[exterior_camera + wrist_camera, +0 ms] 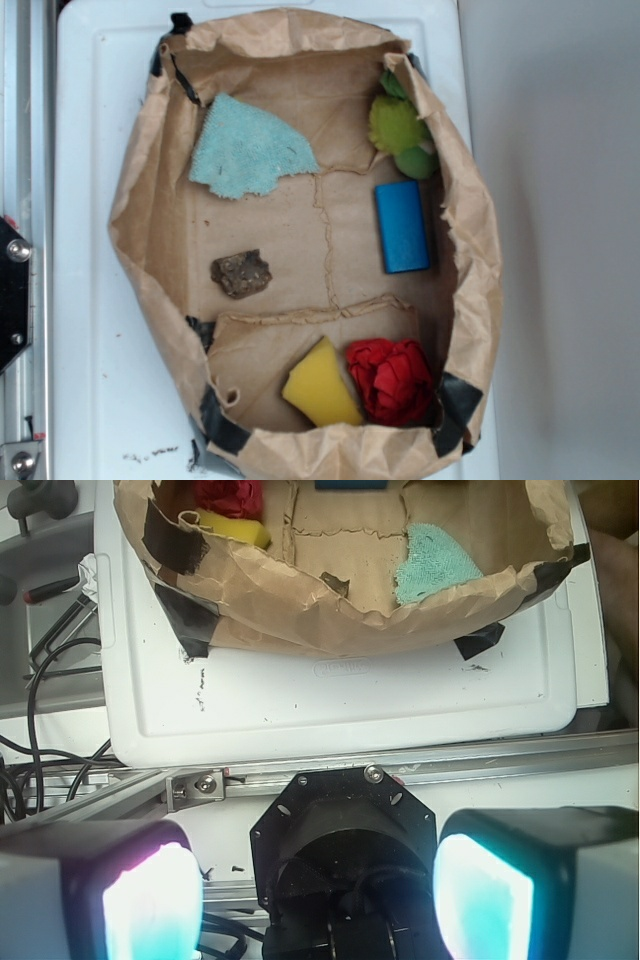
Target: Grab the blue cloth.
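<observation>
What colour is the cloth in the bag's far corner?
Pale teal-blue, fuzzy; the blue cloth shows best in the exterior view, inside the paper bag.

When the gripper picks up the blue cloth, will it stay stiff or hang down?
The blue cloth looks fuzzy and thin, so it will probably droop. It lies flat on the paper bag, so it is likely light. The ragged edge may slip from the open gripper.

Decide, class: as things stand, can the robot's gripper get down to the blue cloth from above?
Probably yes. The blue cloth lies flat and uncovered inside the paper bag, with nothing on it. The gripper, jaws open, sits outside the bag and must clear its raised wall.
</observation>
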Motion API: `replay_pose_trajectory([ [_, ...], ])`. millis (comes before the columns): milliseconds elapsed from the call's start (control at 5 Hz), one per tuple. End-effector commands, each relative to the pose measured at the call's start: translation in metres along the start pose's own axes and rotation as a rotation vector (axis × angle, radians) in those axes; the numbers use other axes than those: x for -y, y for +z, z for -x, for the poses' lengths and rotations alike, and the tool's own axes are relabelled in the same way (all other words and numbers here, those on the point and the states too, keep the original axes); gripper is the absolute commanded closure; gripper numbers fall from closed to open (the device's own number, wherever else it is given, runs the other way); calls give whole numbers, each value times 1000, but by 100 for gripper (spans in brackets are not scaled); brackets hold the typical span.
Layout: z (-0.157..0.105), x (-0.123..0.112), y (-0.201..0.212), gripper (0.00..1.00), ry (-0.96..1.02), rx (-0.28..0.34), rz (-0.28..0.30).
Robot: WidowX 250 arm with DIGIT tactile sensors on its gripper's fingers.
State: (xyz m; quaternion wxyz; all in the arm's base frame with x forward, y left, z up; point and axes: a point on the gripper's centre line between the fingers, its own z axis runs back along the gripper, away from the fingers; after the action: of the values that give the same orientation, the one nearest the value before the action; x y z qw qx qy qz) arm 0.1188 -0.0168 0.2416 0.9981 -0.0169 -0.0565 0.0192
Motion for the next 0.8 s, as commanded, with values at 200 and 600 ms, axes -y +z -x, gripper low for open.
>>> replay_pose_trajectory([
  [200,-27,1,-5,0,31,10,9],
  [600,-62,-5,-16,0,33,27,21],
])
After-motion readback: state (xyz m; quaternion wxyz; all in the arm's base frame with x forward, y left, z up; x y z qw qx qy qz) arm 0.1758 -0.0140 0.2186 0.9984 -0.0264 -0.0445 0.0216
